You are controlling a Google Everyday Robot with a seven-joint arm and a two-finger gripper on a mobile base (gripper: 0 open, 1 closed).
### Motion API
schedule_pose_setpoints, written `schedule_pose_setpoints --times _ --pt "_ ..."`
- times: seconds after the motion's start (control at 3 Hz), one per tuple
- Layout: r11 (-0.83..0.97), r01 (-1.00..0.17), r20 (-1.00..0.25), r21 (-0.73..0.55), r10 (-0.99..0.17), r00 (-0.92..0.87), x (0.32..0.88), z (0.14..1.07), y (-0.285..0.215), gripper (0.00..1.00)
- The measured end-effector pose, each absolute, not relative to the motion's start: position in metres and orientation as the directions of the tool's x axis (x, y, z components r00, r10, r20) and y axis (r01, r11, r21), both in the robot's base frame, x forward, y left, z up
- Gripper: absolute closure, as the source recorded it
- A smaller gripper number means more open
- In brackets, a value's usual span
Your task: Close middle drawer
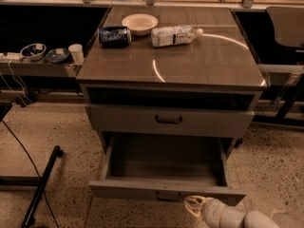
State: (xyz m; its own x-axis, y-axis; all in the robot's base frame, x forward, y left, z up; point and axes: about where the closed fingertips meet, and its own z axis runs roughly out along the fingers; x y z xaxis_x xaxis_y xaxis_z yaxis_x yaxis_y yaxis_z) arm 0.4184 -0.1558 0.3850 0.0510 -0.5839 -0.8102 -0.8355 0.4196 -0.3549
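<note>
Grey metal middle drawer (pixel 164 161), a deep rectangular tray, stands pulled fully out. Cream-coloured gripper (pixel 195 206) sits just below its low front panel, right of the small dark handle (pixel 167 196); spread or clamped, can't tell. Push flat near panel centre, straight in, so the smooth sheet-metal tray doesn't rack

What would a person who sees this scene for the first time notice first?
The middle drawer, pulled far out and empty, catches the eye first. The robot's pale hand is at the bottom edge of the view, just in front of that drawer and right of its handle. On the cabinet top are a white bowl, a can and a plastic bottle, both lying down.
</note>
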Motion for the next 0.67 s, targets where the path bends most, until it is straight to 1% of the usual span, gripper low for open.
schedule_pose_setpoints --times 0.33,0.67 --pt "0.411 -0.822 -0.808 -0.395 -0.580 0.099 0.4663 0.3886 -0.1610 1.00" --pt "0.408 -0.825 -0.805 -0.391 -0.586 0.092 0.4695 0.3886 -0.1573 1.00"
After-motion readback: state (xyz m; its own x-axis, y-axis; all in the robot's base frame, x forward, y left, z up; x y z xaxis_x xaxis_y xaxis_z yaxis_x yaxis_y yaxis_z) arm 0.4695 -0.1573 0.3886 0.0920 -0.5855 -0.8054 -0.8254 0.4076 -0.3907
